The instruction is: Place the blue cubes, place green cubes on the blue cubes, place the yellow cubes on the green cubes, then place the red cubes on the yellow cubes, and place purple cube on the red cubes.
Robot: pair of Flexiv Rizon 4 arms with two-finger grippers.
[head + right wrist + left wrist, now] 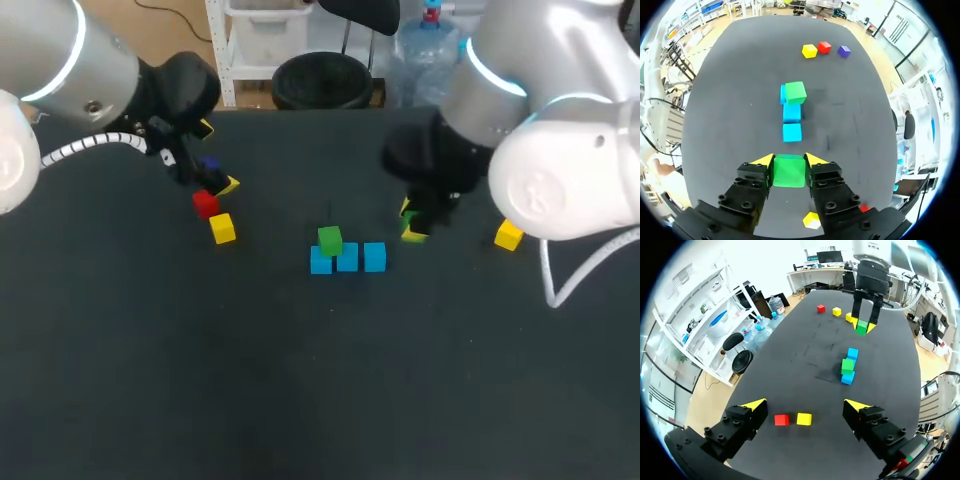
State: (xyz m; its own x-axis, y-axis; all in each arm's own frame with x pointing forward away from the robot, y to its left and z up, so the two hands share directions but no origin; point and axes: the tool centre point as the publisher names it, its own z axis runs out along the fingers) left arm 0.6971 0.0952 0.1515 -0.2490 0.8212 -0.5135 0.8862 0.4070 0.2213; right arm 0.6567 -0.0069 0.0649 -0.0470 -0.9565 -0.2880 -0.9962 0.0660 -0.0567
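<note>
Three blue cubes lie in a row mid-table, and a green cube sits on the leftmost one. My right gripper hovers just right of the row, shut on a second green cube; the nearest blue cube lies just ahead of it. My left gripper hangs open above the table's left part, with a red cube and a yellow cube below it. A purple cube lies beside those two.
Another yellow cube rests at the right, by my right arm, and a second red cube lies near it. The table's front half holds nothing else.
</note>
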